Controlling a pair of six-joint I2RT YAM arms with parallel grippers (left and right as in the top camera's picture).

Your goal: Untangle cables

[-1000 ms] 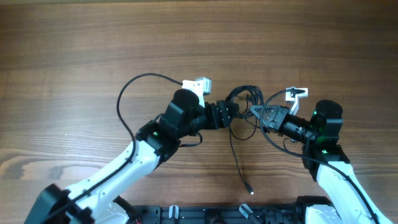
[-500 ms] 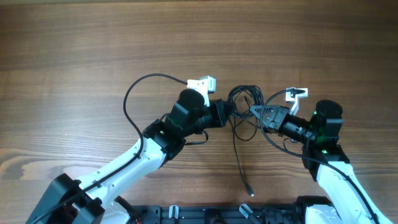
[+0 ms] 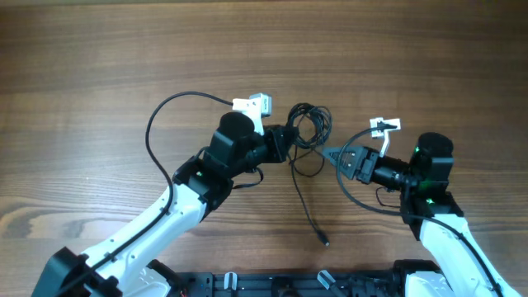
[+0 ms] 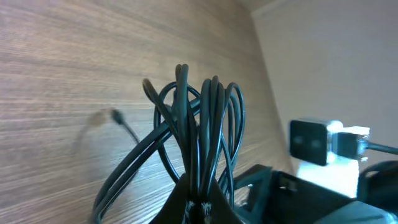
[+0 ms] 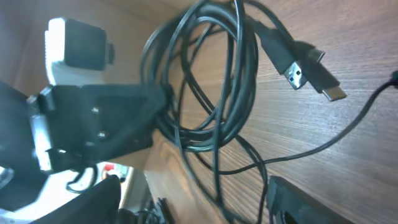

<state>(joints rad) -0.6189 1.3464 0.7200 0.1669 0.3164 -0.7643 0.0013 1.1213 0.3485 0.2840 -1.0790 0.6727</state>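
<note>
1. My left hand point(image 3: 288, 142) is clamped on the cables point(image 3: 309, 124). In its wrist view the strands are squeezed together between its fingers point(image 4: 177, 213).
2. The cables sit as a bunch of loops near the middle of the counter point(image 3: 99, 58), between my two hands. The loops fan out from the left hand's grip toward the far right.
3. One loose strand point(image 3: 305, 198) leaves the bunch and runs lengthwise toward the near edge. Its plug point(image 3: 324, 242) points at my side and hangs above the wood.
4. My right hand point(image 3: 330, 154) is just beside the bunch with its fingers point(image 5: 292, 202) spread apart. Strands pass between them unpinched.
5. In the right wrist view two plug ends point(image 5: 305, 68) lie side by side, tips aimed lower right, one of them silvery.
</note>
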